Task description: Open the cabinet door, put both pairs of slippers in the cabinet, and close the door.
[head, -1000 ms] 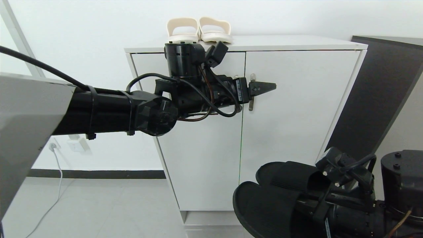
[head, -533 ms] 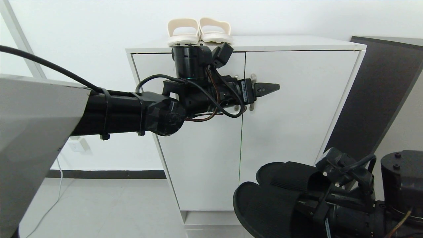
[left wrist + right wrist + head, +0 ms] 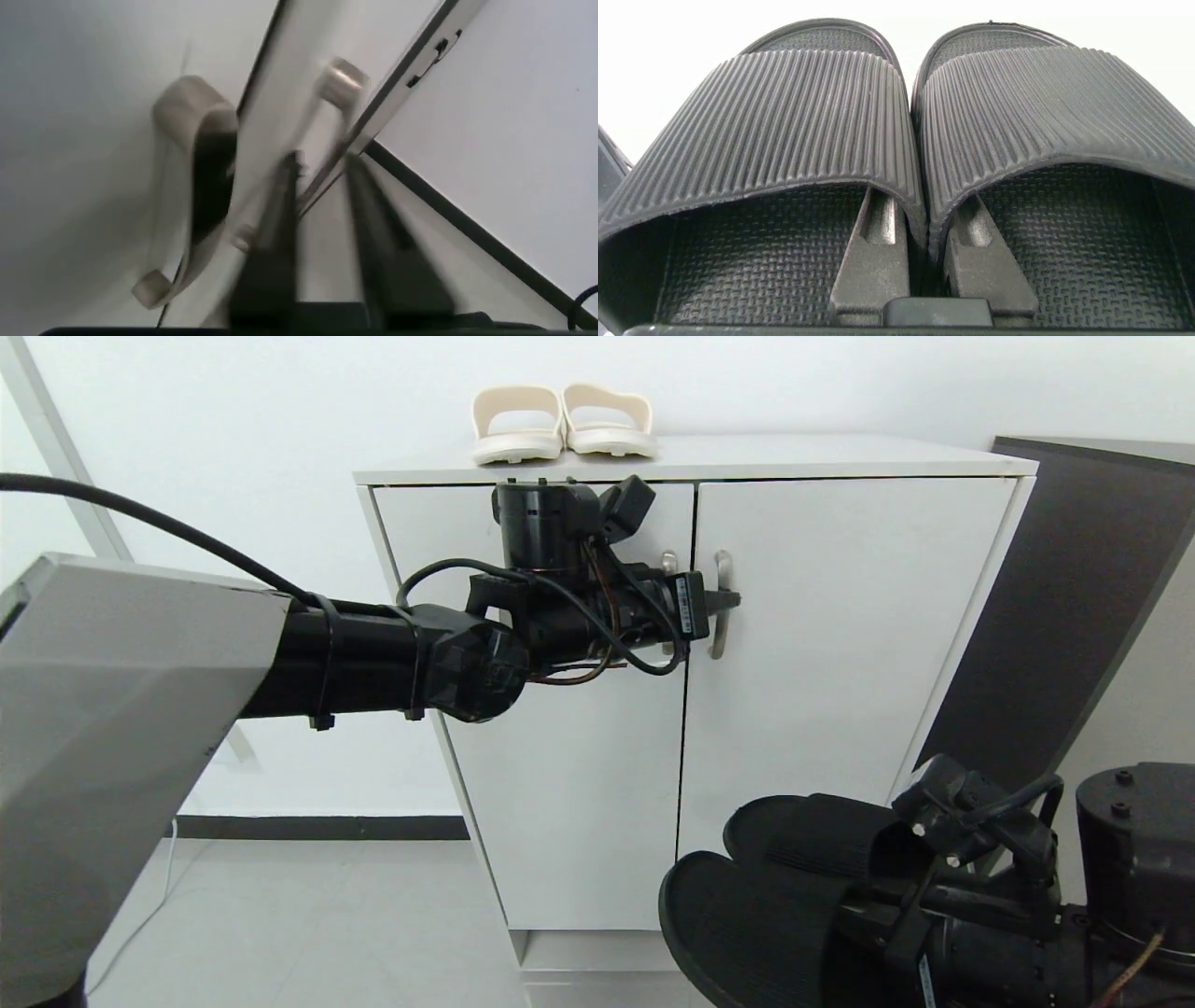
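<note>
black left arm (image 3: 373, 658), looped black cables (image 3: 441, 563), white label (image 3: 695, 605), dark left claw (image 3: 731, 601)

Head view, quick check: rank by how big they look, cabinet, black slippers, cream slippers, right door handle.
1. cabinet
2. black slippers, which sit close to the camera, so they look oversized
3. cream slippers, farther off on the cabinet top
4. right door handle

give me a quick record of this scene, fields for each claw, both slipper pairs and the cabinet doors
left claw: nearly shut, up at the door handles, by the seam between the two doors
right claw: shut on the black slippers, held low in front of the cabinet
cream slippers: side by side on the cabinet top
cabinet doors: both look closed
task stage: door not yet opened, both pairs outside
</note>
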`<state>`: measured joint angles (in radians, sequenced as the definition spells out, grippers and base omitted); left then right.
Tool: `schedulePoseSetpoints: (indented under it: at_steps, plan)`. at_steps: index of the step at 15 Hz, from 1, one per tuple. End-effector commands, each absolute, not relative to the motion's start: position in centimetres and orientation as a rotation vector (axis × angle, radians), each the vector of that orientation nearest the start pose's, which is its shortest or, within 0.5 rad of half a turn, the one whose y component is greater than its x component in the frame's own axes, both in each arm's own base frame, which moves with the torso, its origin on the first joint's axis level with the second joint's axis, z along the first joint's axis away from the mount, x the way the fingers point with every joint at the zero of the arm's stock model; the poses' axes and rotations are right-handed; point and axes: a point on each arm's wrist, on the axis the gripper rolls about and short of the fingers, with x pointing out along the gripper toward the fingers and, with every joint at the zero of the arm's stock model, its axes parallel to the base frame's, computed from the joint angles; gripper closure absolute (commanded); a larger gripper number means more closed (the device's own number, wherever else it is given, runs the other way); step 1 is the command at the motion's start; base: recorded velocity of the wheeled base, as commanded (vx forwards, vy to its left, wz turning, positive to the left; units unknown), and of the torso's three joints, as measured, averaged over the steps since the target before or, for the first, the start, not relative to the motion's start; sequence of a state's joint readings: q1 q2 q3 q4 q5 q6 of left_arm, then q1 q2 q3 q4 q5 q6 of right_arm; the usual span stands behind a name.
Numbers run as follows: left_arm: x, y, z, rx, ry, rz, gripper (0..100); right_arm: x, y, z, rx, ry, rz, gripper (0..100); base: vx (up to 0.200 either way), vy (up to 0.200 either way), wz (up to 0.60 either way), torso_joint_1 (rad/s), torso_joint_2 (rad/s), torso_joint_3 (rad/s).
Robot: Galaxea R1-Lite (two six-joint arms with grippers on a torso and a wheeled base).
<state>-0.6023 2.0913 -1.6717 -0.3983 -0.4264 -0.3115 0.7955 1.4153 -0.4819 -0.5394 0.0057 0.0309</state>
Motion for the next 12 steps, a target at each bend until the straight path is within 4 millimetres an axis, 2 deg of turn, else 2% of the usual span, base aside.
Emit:
schedulePoseSetpoints:
  at_steps: [1, 4, 6, 10, 12]
  plan:
    - [35.4, -25.6, 26.0, -0.285, 0.177, -1.023, 100, 14.9, 15.2, 16.2, -0.127, 0.384, 0.786, 100, 0.0, 0.0, 0.0, 0.0, 0.0, 0.0]
    - [33.7, -25.2, 25.9, -0.28, 0.198, -1.036, 100, 14.7, 15.1, 16.1, -0.127, 0.39, 0.796, 100, 0.0, 0.0, 0.0, 0.0, 0.0, 0.0]
    - [32.6, -24.8, 25.5, -0.279, 0.204, -1.045, 100, 14.1, 14.7, 16.0, -0.116, 0.394, 0.861, 100, 0.0, 0.0, 0.0, 0.0, 0.0, 0.0]
    - [29.2, -23.3, 25.8, -0.28, 0.182, -1.072, 100, 12.8, 13.8, 16.3, -0.092, 0.38, 1.001, 100, 0.0, 0.0, 0.0, 0.0, 0.0, 0.0]
    - [27.6, -22.5, 26.2, -0.28, 0.18, -1.081, 100, 12.6, 13.6, 16.1, -0.108, 0.376, 1.017, 100, 0.0, 0.0, 0.0, 0.0, 0.0, 0.0]
